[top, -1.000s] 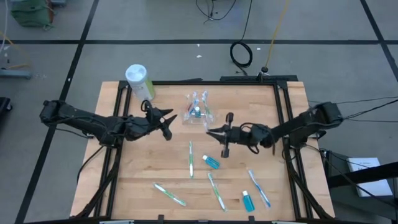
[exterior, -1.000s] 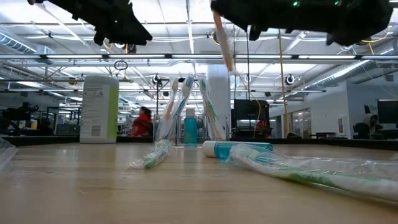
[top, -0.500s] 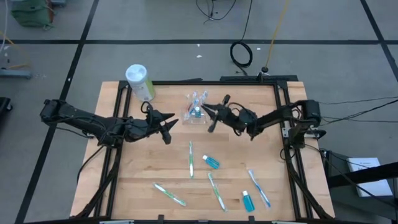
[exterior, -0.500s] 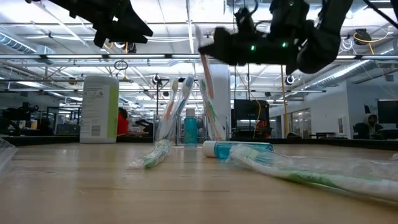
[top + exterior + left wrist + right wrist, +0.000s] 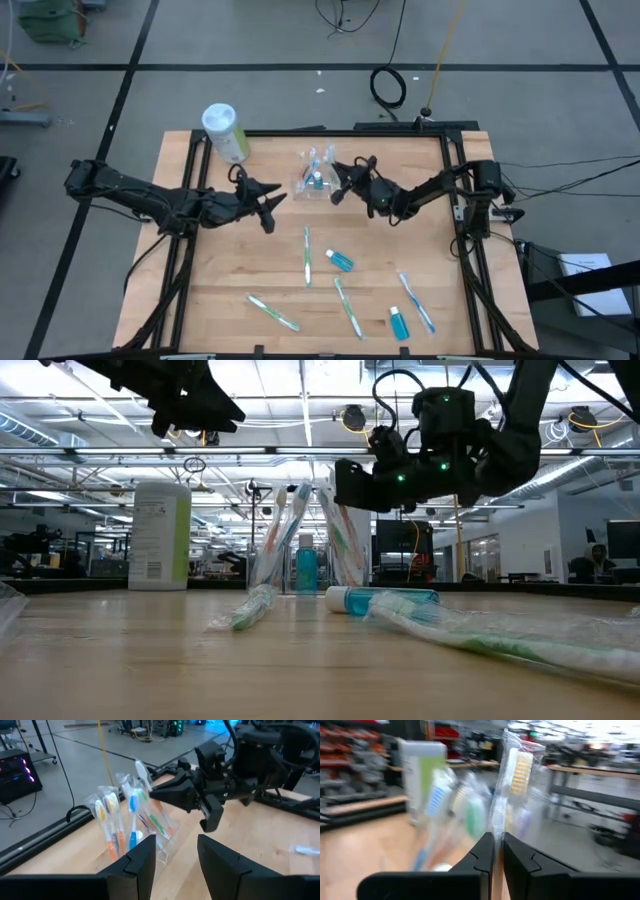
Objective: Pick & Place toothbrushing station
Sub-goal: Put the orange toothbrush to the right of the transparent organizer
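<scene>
While the right pincer (image 5: 337, 187) is clamping a wrapped toothbrush (image 5: 512, 780) over the toothbrushing station (image 5: 316, 180), a misaligned descent is risking tipping it; the left pincer (image 5: 272, 198) is hanging open nearby.

Bright, even light from overhead ceiling strips (image 5: 300, 452); soft shadows on the table (image 5: 230, 290); the right wrist view is motion-blurred.

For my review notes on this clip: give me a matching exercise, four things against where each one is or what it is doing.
Things:
1. right gripper
2. left gripper
3. green cylinder
4. blue tube

Places or states:
A. lying flat mid-table
B. standing at the table's far left corner
C. shut on a wrapped toothbrush beside the holder
D. open, above the table, left of the holder

Pairs: 1-C, 2-D, 3-B, 4-A
</scene>
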